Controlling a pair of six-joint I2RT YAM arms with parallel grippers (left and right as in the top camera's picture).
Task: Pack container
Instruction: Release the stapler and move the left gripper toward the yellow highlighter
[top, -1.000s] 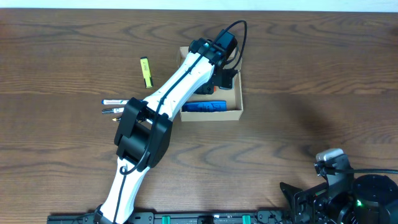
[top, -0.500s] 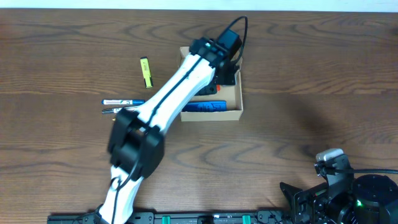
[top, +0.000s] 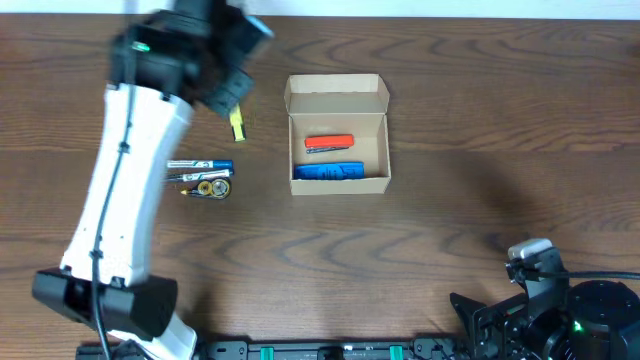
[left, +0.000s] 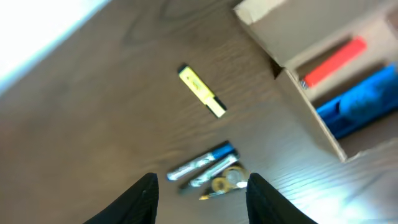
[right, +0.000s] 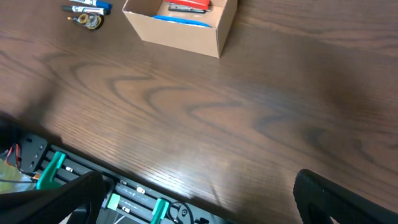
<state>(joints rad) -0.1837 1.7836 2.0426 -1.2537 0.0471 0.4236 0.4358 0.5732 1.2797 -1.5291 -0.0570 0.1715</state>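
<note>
The open cardboard container (top: 337, 95) sits mid-surface (top: 470, 130), holding a red item (top: 328, 142) and a blue one (top: 327, 172). The left end effector (left: 202, 180) hovers spread (empty) over the loose pens (left: 202, 163); the right end effector (right: 199, 180) is spread too.

Open tan cardboard container (top: 340, 185) standing on the wooden bench (top: 470, 120).

It is a small rectangular box with plain, unprinted sides, sitting square and upright towards the far middle of the bench. Its hinged lid flap is folded back on the far side, leaving the top open. Inside, a red item (top: 328, 143) lies crosswise near the middle and a blue one (top: 328, 172) lies along the near wall.
</note>
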